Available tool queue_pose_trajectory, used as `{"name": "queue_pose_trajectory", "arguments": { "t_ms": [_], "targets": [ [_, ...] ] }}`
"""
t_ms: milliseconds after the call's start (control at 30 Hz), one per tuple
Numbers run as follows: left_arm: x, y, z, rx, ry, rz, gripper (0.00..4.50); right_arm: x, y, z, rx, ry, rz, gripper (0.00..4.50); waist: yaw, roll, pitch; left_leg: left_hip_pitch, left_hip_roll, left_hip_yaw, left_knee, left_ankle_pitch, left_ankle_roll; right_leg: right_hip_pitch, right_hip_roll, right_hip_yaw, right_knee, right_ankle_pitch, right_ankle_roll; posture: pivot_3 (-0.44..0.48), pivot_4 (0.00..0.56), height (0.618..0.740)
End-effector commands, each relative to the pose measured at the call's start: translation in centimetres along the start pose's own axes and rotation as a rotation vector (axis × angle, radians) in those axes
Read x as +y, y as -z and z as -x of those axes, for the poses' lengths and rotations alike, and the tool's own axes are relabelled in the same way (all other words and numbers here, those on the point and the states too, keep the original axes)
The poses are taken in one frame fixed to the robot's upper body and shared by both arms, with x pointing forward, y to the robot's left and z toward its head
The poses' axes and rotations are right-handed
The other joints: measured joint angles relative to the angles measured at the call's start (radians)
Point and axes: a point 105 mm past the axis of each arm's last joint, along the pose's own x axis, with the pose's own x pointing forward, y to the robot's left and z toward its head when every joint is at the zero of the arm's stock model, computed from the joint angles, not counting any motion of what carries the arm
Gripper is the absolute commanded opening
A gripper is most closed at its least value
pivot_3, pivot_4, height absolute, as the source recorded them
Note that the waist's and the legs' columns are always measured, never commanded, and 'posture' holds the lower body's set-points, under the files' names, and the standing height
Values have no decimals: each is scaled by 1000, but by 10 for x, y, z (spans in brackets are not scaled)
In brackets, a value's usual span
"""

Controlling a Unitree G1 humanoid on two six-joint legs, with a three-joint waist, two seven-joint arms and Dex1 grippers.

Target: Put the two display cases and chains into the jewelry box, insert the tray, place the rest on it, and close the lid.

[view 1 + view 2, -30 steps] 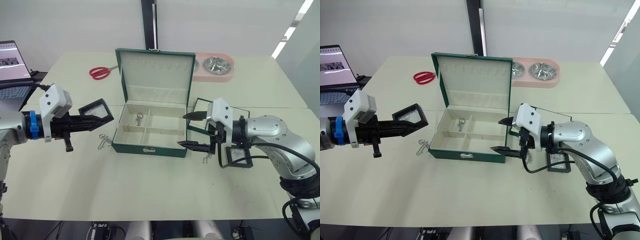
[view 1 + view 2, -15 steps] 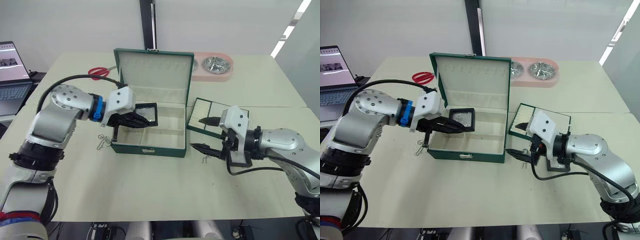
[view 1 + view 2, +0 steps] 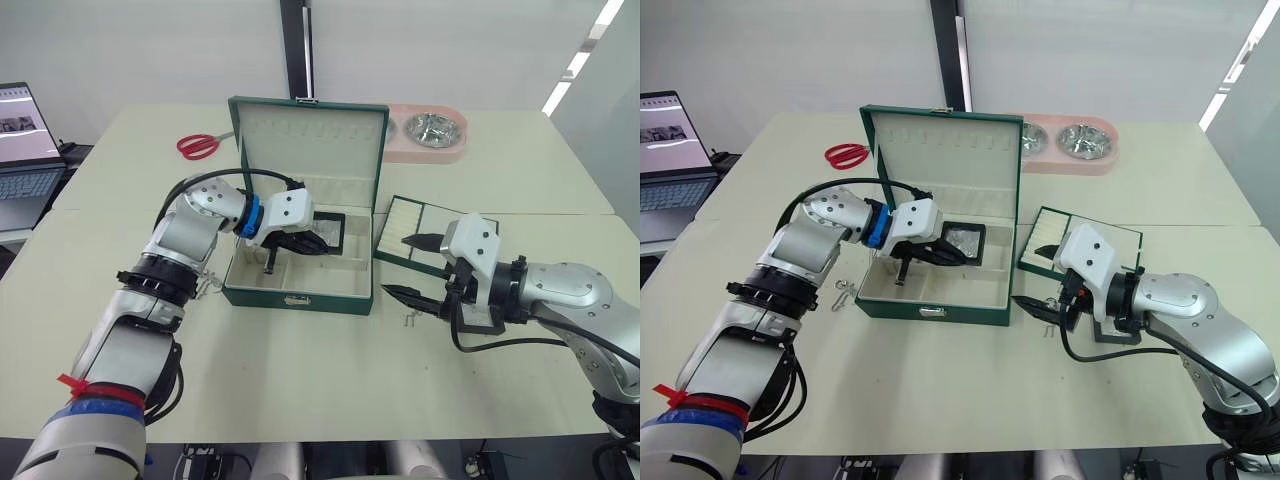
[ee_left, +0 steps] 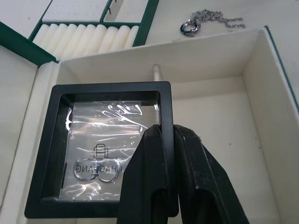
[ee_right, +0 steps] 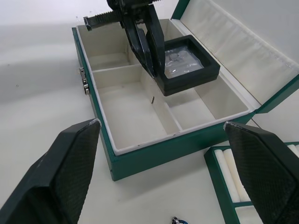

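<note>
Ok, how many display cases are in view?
2. One display case is gripped by the left gripper over the jewelry box's back right compartment; the other lies on the table, partly hidden under the right arm.

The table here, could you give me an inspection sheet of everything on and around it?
Surface: pale table.
Job's things: jewelry box with lid up; one display case held over its rear right compartment; tray and second case right of box; one chain left of box, one right.
Clutter: red scissors, pink double bowl, laptop.
Grippers: left gripper clamps the case's frame; right gripper open, empty.
Cables: black ones along both arms.
Surroundings: white wall, dark post.
</note>
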Motion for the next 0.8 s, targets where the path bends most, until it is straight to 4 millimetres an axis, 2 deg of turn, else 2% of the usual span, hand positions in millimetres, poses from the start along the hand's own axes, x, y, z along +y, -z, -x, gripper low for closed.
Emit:
{"name": "queue_pose_trajectory", "arguments": {
  "t_ms": [33, 400, 567, 800],
  "targets": [
    [11, -8, 3, 4, -35, -63, 20, 1, -10, 3, -23, 8, 41, 4500, 0, 0, 0, 0, 0, 0, 0, 0, 0, 0, 0, 0, 0, 0, 0, 0, 150, 740],
    [12, 2, -1, 20, -45, -37, 20, 0, -9, 4, -19, 11, 44, 4500, -1, 0, 0, 0, 0, 0, 0, 0, 0, 0, 0, 0, 0, 0, 0, 0, 150, 740],
    [10, -1, -1, -6, -21, 1, 20, 0, -10, 3, -27, 11, 42, 4500, -1, 0, 0, 0, 0, 0, 0, 0, 0, 0, 0, 0, 0, 0, 0, 0, 150, 740],
    [18, -12, 3, -21, -44, -22, 1956, 0, -10, 3, -28, 10, 40, 4500, -1, 0, 0, 0, 0, 0, 0, 0, 0, 0, 0, 0, 0, 0, 0, 0, 150, 740]
  ]
}}
